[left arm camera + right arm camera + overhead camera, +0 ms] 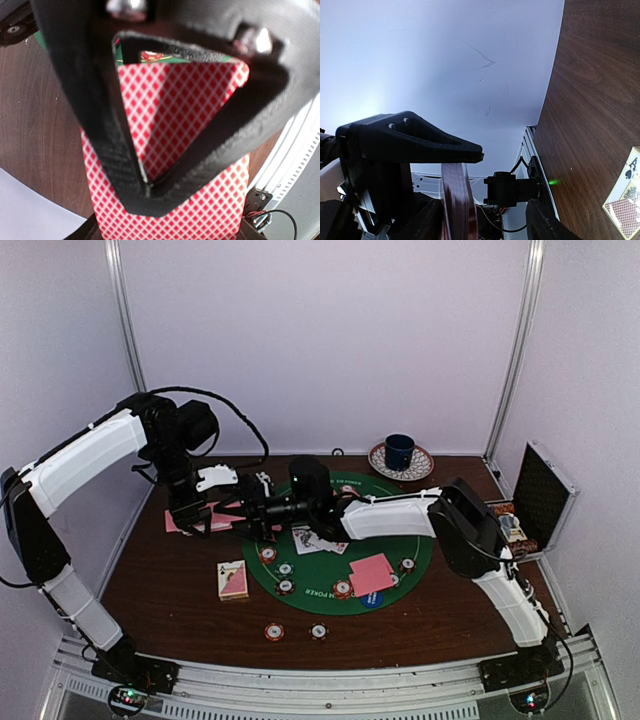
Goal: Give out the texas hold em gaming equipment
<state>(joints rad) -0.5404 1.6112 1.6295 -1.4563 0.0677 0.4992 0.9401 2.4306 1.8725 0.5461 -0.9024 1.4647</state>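
**Base:** Status on the cards?

**Me:** I have the deck (pixel 190 110) pinched tight in the left gripper (pixel 205 517), held over the left side of the table (pixel 180 590). Its edge is turned toward the other arm, I'd say so that a card can be drawn off.

**Base:** And the right gripper (pixel 240 510)?

**Me:** Its jaws stand apart, one finger either side of the deck's edge, and I see nothing gripped. Face-up cards (pixel 318 540) and chips (pixel 343 589) lie on the green mat (pixel 320 570), so I judge the dealing is partly done.
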